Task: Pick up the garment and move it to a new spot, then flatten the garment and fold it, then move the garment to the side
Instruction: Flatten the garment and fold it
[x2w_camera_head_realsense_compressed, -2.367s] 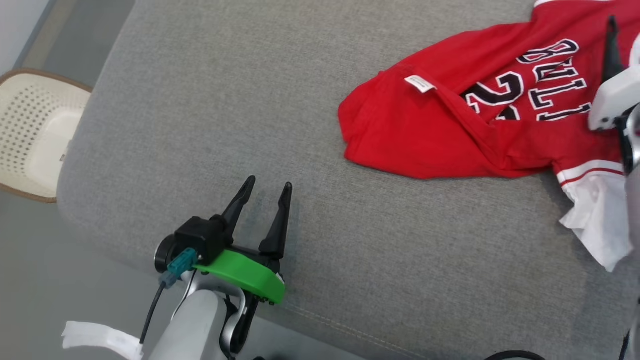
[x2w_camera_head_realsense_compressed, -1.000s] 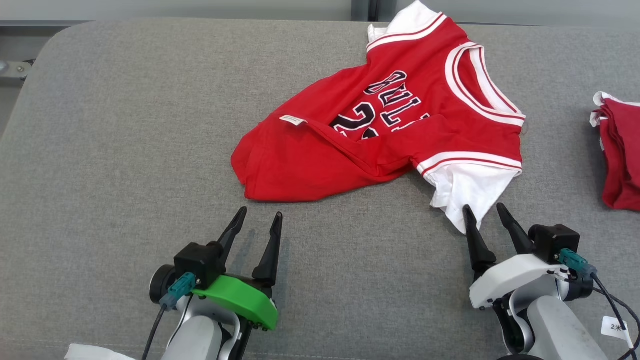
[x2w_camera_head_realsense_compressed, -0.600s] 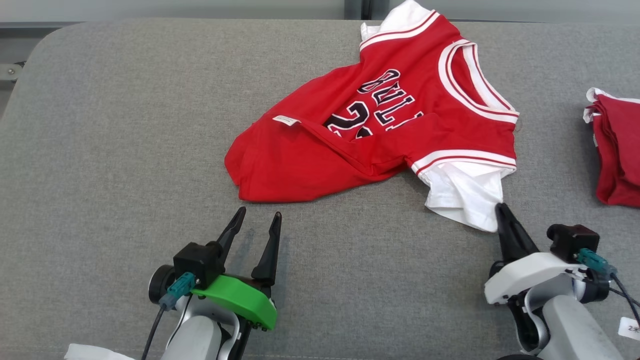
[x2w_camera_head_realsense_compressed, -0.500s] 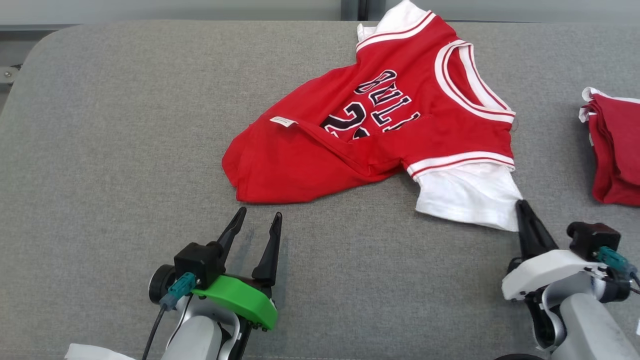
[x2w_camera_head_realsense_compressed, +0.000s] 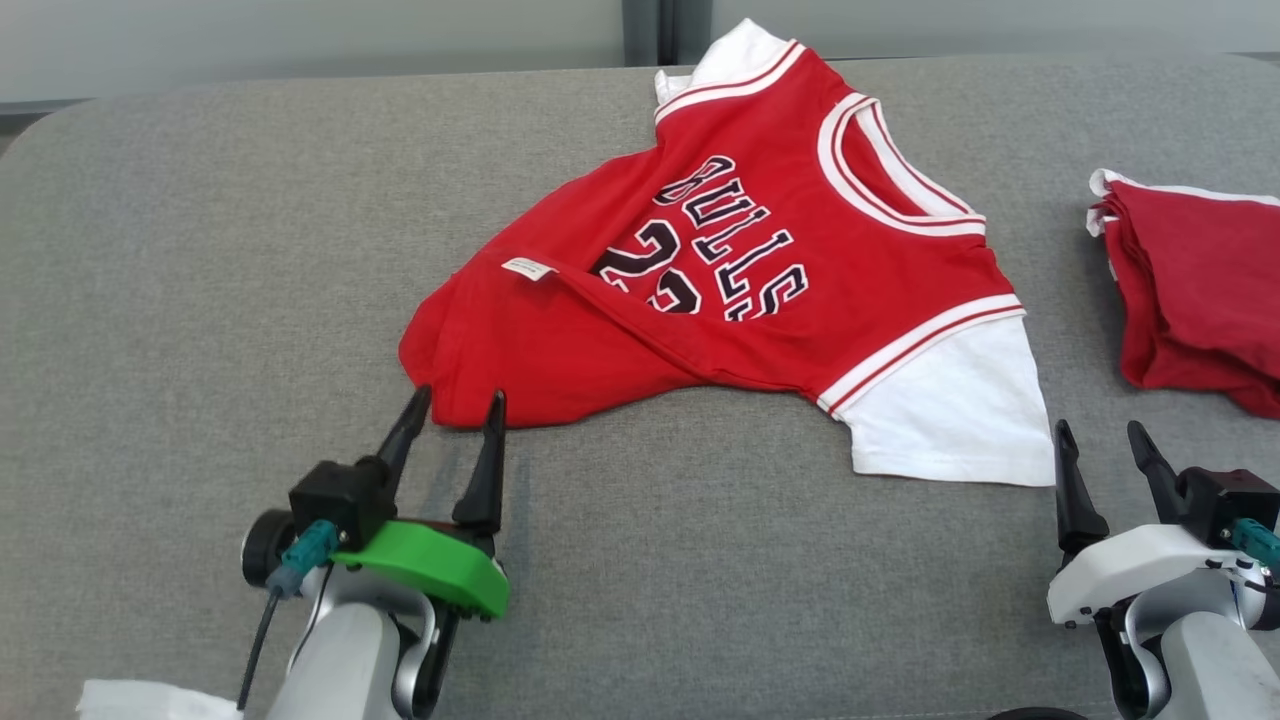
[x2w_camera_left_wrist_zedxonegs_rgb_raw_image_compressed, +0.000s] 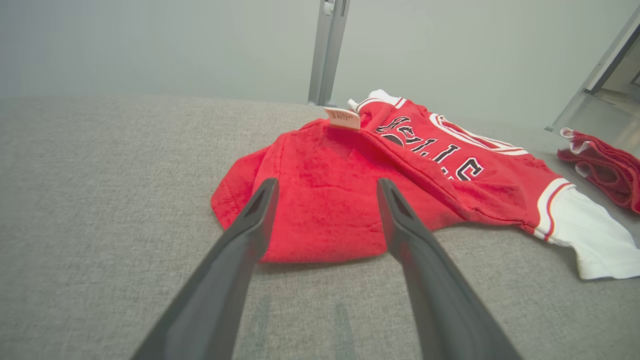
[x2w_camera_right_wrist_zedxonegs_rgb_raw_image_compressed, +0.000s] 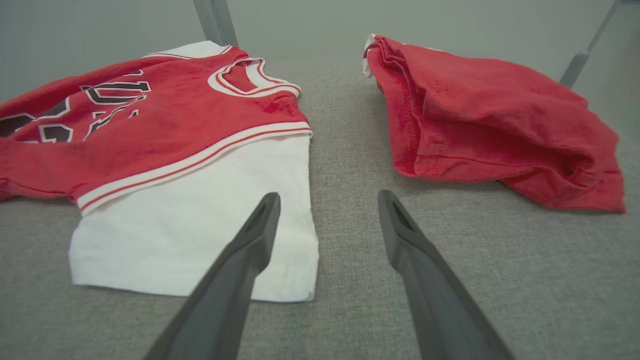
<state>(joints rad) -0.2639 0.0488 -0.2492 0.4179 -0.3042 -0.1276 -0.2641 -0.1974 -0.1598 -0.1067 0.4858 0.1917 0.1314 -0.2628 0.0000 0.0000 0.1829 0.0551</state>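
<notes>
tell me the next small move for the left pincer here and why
Probably ease the left pincer forward and close it on the folded-over hem of the jersey: its jaws stand open right at that edge, and the white sleeve lies flat.

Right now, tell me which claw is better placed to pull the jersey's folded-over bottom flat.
Left. The left claw stands open with its tips at the folded-over bottom edge of the jersey, label showing. The right claw, open too, sits by the white sleeve, which lies flat.
</notes>
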